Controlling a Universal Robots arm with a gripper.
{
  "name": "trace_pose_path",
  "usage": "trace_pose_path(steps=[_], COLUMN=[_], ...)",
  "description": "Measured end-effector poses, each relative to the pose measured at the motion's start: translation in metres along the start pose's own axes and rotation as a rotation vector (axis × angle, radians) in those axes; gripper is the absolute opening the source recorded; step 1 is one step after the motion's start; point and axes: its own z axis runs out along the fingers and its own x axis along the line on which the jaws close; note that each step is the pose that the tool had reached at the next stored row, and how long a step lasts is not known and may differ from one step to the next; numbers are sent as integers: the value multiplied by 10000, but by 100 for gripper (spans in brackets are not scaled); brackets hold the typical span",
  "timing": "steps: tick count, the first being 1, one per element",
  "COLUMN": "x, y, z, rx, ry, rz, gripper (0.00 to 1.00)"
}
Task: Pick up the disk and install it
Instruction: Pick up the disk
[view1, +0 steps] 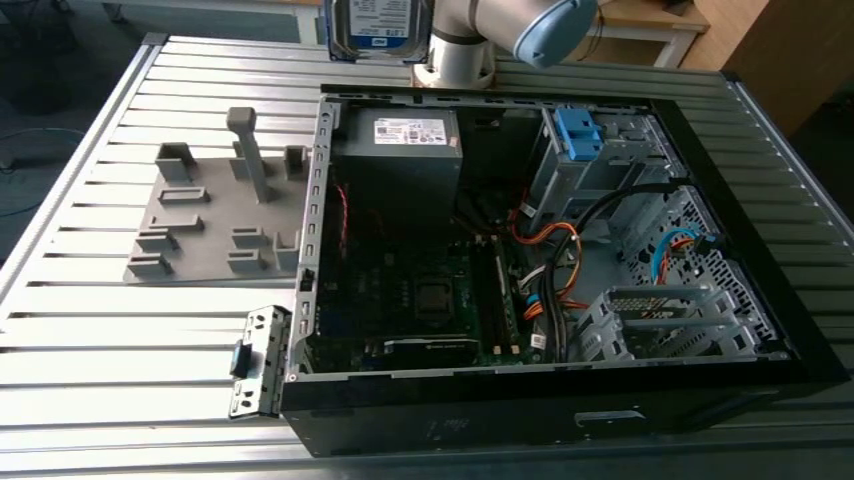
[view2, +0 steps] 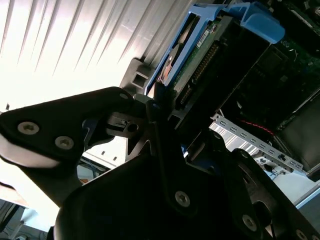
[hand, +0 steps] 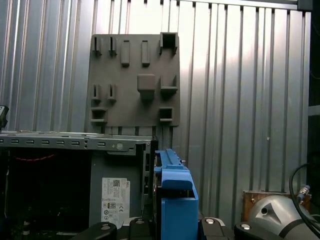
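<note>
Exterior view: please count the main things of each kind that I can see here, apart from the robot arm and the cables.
disk: 1
open computer case: 1
grey holder plate: 1
grey metal box: 1
blue bracket: 1
Total: 5

The exterior view looks down from high on the open computer case (view1: 534, 425) on the worktop (view1: 120, 340), a grey peg plate (view1: 200, 235) at its 9 o'clock. The first wrist view faces that plate (hand: 135, 80) and case. The second wrist view hugs the tool (view2: 162, 102), and both wrist views catch the disk (view2: 197, 60) (hand: 175, 200) close.
</note>
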Motion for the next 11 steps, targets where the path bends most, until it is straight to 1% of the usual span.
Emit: trace_pose_path(steps=[5,11], x=[3,8], y=[-78,-187], z=[-2,-4], rx=[-3,-8], ry=[1,0], rz=[0,0], gripper=[36,36])
